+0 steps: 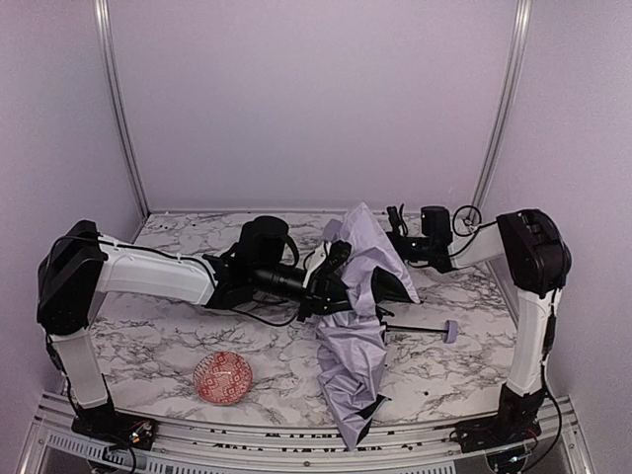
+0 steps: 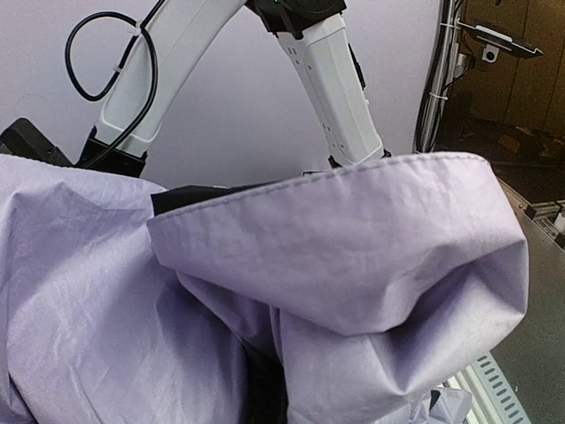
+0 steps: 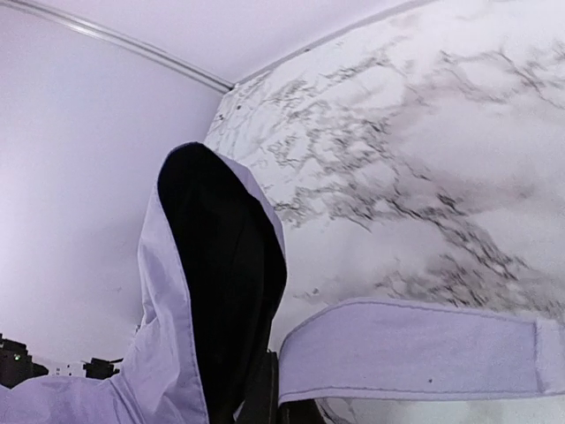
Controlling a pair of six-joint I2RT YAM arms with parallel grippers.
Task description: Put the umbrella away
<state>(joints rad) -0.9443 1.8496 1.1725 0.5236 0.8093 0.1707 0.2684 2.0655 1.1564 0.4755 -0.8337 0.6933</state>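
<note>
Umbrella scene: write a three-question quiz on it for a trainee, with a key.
1. True or false: the bowl sits under the umbrella fabric.
2. In the top view, where does the knob lie? A: left of the fabric. B: right of the fabric. C: inside the bowl.
3. Which wrist view shows the strap?
Key: 1 false, the bowl stands apart to the left; 2 B; 3 right wrist.
</note>
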